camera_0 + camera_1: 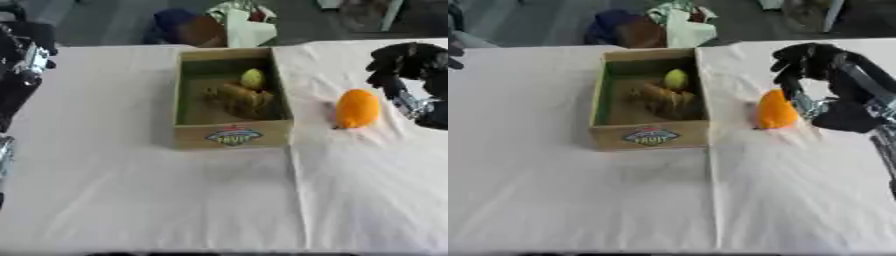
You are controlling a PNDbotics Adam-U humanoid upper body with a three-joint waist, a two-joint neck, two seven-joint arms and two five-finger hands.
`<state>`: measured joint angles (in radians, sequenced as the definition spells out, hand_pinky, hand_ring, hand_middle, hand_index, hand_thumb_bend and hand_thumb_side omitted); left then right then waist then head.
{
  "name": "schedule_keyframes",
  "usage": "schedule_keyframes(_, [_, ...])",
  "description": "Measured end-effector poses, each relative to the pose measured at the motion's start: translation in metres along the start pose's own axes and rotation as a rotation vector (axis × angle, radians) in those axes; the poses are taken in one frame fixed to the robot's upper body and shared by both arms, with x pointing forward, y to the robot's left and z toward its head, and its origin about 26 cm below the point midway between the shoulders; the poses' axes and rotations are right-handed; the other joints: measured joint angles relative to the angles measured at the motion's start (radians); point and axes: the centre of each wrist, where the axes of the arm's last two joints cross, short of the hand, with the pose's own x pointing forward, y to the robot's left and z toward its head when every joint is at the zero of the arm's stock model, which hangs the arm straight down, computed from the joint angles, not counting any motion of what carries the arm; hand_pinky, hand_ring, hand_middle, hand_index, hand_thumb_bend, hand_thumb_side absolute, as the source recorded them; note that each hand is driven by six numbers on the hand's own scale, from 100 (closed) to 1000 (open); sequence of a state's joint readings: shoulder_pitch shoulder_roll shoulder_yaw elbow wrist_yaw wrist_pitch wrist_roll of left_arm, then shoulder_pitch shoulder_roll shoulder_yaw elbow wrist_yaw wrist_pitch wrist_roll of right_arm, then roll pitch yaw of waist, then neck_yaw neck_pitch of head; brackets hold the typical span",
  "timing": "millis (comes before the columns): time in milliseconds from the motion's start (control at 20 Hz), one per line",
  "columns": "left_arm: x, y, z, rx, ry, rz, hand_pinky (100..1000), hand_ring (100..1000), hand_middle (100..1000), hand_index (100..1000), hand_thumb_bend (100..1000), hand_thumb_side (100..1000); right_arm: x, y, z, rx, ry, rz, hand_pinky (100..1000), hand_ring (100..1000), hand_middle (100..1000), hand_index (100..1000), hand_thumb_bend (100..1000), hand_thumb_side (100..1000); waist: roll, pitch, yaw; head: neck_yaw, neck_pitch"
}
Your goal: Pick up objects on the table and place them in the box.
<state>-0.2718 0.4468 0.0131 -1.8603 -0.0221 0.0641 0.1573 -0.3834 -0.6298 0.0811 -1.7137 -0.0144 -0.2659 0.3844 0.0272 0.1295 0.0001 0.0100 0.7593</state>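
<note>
An open cardboard box with a green inside stands in the middle of the table. In it lie a yellow-green fruit and a brownish lumpy object. On the white cloth just right of the box sits an orange fruit-like object. My right hand hangs just above and to the right of the orange object, fingers relaxed and pointing sideways, holding nothing. My left hand shows only partly at the upper left edge, far from the box.
A white cloth with a seam running down the middle covers the table. Beyond the far edge lie a dark blue and brown bundle and a white bag.
</note>
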Motion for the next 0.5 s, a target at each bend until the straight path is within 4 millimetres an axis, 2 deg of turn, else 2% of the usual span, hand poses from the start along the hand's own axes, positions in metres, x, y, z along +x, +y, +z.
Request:
schedule_keyframes(150, [-0.002, -0.001, 0.004, 0.003, 0.013, 0.013, 536, 587, 588, 679, 413, 664, -0.005, -0.009, 0.001, 0.049, 0.015, 0.079, 654, 701, 734, 876, 173, 380, -0.005, 0.003, 0.008, -0.004, 0.005])
schedule_keyframes(200, [-0.002, -0.001, 0.005, 0.004, 0.016, 0.016, 536, 587, 589, 679, 412, 660, -0.007, -0.011, 0.002, 0.065, 0.021, 0.103, 661, 710, 739, 879, 223, 354, -0.007, 0.005, 0.01, -0.005, 0.005])
schedule_keyframes(250, [-0.002, -0.001, 0.006, 0.003, 0.019, 0.018, 535, 587, 588, 679, 411, 665, -0.01, -0.013, 0.003, 0.083, 0.03, 0.126, 670, 719, 744, 883, 294, 375, -0.008, 0.006, 0.013, -0.006, 0.005])
schedule_keyframes(350, [-0.003, -0.001, 0.007, 0.003, 0.026, 0.019, 535, 587, 589, 679, 406, 664, -0.016, -0.017, 0.004, 0.121, 0.048, 0.169, 677, 730, 750, 885, 371, 373, -0.009, 0.007, 0.016, -0.007, 0.005])
schedule_keyframes(450, [-0.003, -0.002, 0.008, 0.002, 0.028, 0.024, 535, 587, 588, 679, 404, 665, -0.023, -0.021, 0.005, 0.157, 0.07, 0.208, 684, 739, 756, 887, 404, 375, -0.011, 0.01, 0.019, -0.008, 0.006])
schedule_keyframes(500, [-0.003, -0.002, 0.008, 0.001, 0.03, 0.024, 535, 587, 588, 678, 404, 666, -0.026, -0.022, 0.005, 0.17, 0.081, 0.223, 692, 750, 766, 891, 451, 393, -0.012, 0.011, 0.021, -0.008, 0.006])
